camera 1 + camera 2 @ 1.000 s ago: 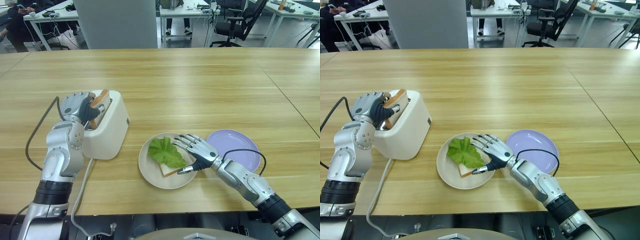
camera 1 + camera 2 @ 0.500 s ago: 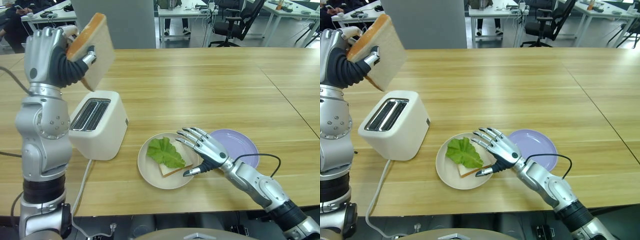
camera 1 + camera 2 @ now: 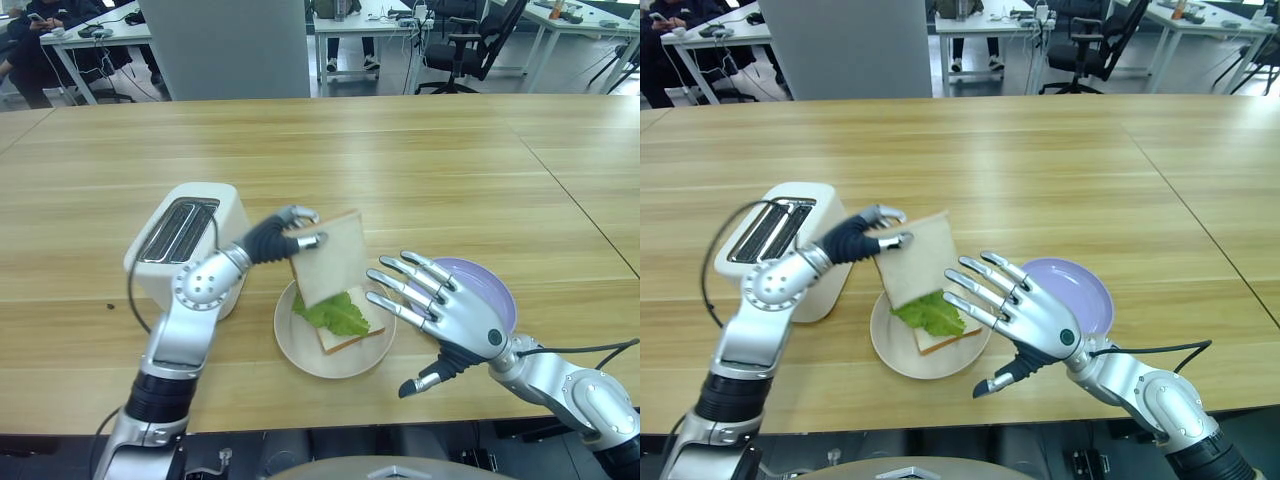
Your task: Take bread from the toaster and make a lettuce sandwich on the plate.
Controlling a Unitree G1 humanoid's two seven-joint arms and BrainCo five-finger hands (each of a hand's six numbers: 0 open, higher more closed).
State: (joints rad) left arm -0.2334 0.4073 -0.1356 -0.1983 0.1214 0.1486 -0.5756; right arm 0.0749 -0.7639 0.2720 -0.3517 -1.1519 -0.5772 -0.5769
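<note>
My left hand (image 3: 285,231) is shut on a slice of bread (image 3: 330,258), held tilted just above the cream plate (image 3: 300,352). On that plate lies another bread slice (image 3: 352,338) with a green lettuce leaf (image 3: 335,313) on top. The white toaster (image 3: 183,245) stands to the left of the plate, its slots showing no bread. My right hand (image 3: 440,308) hovers open to the right of the plate, fingers spread, raised off the table and holding nothing.
A purple plate (image 3: 492,297) sits right of the cream plate, partly behind my right hand. The toaster's cord (image 3: 137,305) runs off the front edge. Desks and chairs (image 3: 470,40) stand beyond the far table edge.
My left hand lifted the bread slice out of the toaster, raised it high, then brought it down and right over the plate. My right hand withdrew from the plate and rose.
</note>
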